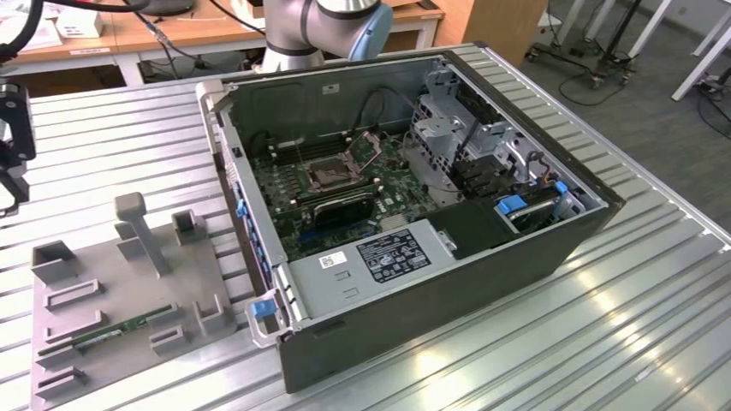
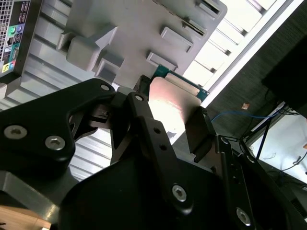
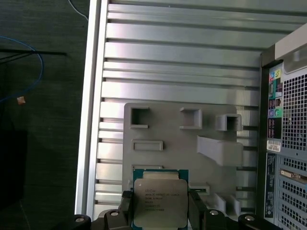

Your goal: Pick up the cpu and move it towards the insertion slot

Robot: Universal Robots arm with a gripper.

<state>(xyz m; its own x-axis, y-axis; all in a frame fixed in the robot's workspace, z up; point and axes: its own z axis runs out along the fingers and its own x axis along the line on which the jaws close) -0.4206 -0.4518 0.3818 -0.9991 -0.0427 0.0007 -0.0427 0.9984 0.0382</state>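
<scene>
Grey fixture plate (image 3: 168, 129) on the slatted tabletop (image 3: 182, 57) lies beneath the hand (image 3: 160, 214), which is clenched on the cpu (image 3: 159, 201) at two opposite edges. Toward the exterior view's right, the open computer case (image 1: 457, 282) holds the insertion slot (image 1: 331, 175), well apart, with the case wall intervening.

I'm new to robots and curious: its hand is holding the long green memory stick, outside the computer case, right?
No: the hand holds the square silver cpu, not the memory stick, outside the computer case, as the first wrist view shows.
</scene>
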